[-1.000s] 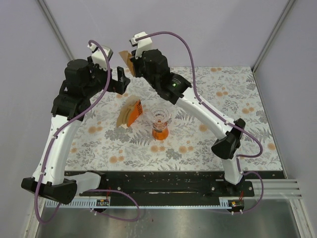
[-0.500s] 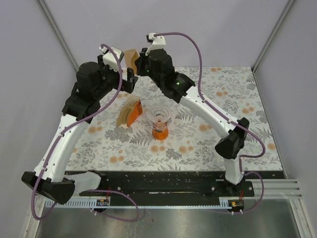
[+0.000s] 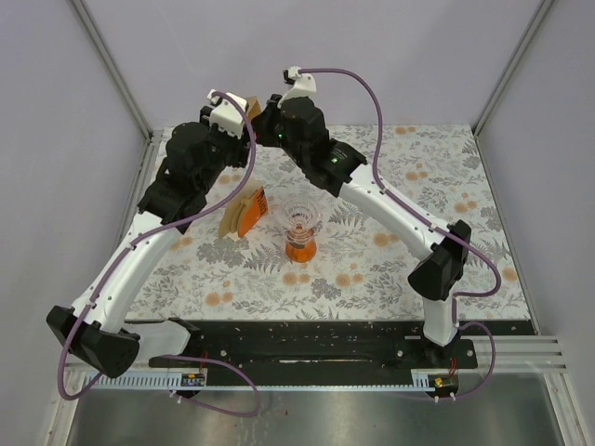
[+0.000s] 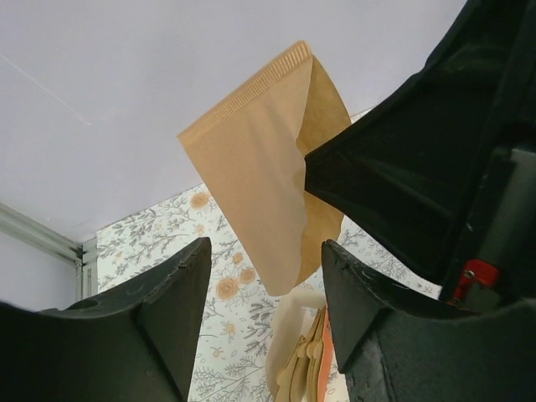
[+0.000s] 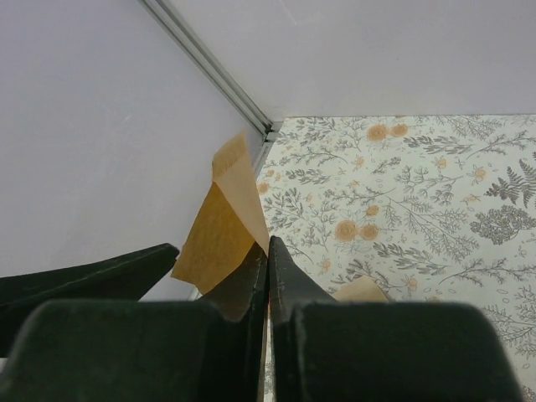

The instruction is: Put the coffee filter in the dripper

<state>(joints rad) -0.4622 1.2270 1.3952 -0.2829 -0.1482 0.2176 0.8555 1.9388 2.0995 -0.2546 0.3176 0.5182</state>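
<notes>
The coffee filter [image 4: 260,176] is a flat light-brown paper fan held up in the air over the back left of the table. My right gripper [image 5: 268,251] is shut on one edge of it [image 5: 219,226]. My left gripper [image 4: 266,293] faces it from the side. Its jaws stand apart, and the filter's lower tip hangs between them without touching either finger. From above, the filter [image 3: 248,102] shows between the left gripper [image 3: 245,130] and the right gripper [image 3: 261,111]. The clear dripper [image 3: 299,223] on its orange base stands upright mid-table with nothing in it.
A thick bundle of brown filters in an orange holder [image 3: 244,212] stands just left of the dripper, under the grippers, and also shows in the left wrist view as the bundle [image 4: 311,364]. The enclosure's back wall and left corner post [image 5: 209,63] are close behind the filter.
My left arm has swung right and up to the filter, and its jaws have narrowed around the lower tip. The right gripper has stayed nearly in place, still holding the filter.
</notes>
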